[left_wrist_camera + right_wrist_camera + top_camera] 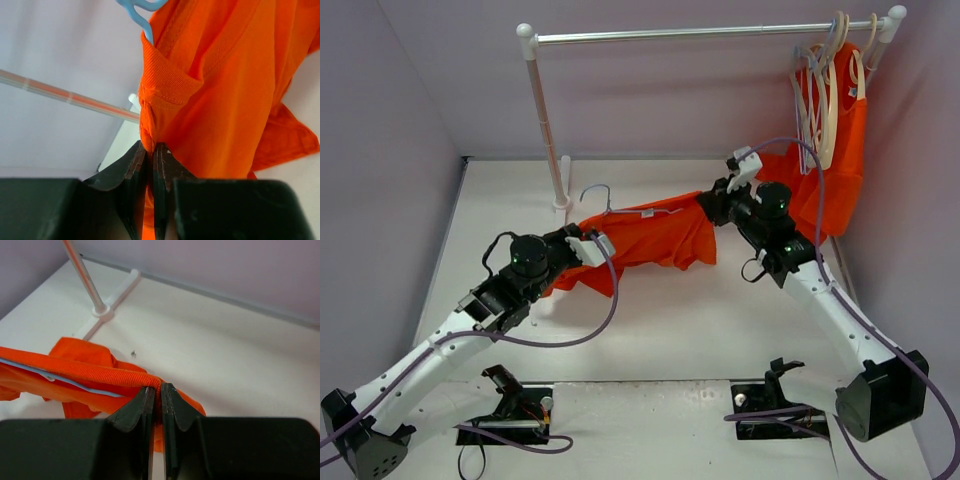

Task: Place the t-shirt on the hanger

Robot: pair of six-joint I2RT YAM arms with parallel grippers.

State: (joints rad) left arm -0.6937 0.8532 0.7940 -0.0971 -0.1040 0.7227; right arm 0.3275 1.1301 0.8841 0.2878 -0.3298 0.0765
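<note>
An orange t-shirt (650, 238) is stretched above the table between my two grippers. My left gripper (578, 243) is shut on its ribbed collar edge (165, 82). My right gripper (710, 207) is shut on the other end of the collar (100, 371). The pale blue wire hanger is mostly inside the shirt. Its hook (598, 192) sticks up from the shirt's left part. The hook also shows at the top of the left wrist view (137, 10). A stretch of its wire (75, 385) runs under the collar in the right wrist view.
A white clothes rack stands at the back, with an upright pole (545, 110) and a top rail (700, 33). Several cream hangers (832, 95) and another orange shirt (845, 150) hang at its right end. The rack's foot (107, 310) is near the shirt.
</note>
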